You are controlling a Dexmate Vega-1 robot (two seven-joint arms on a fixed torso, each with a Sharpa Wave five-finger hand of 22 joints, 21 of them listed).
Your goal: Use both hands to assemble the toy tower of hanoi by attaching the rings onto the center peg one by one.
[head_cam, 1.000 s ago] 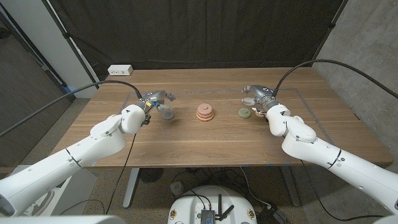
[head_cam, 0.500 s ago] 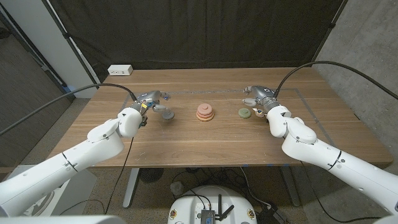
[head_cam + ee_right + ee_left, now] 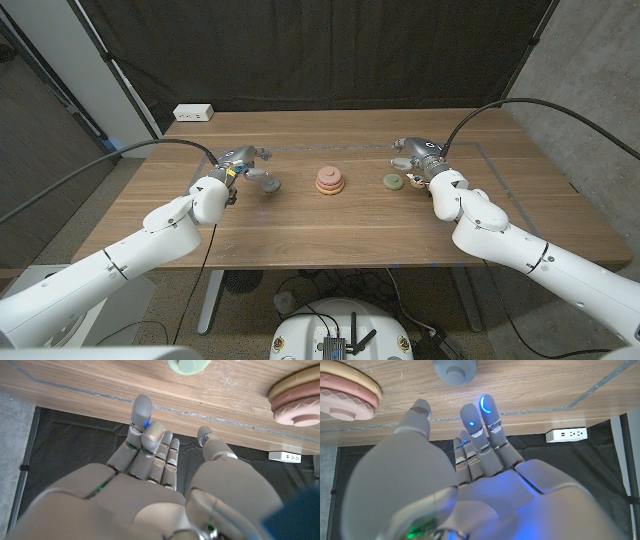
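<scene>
With fingers apart and empty, the left hand (image 3: pixel 243 159) hovered by the grey ring (image 3: pixel 268 186), needing to grasp it next.

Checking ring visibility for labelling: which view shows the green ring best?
The head view: the green ring lies whole on the table beside the right robot hand. The right wrist view cuts the green ring off at the picture's edge.

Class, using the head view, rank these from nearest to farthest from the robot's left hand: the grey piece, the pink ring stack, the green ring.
1. Grey piece, just beside the left hand.
2. Pink ring stack, at the table's middle.
3. Green ring, far side, by the right hand.
</scene>
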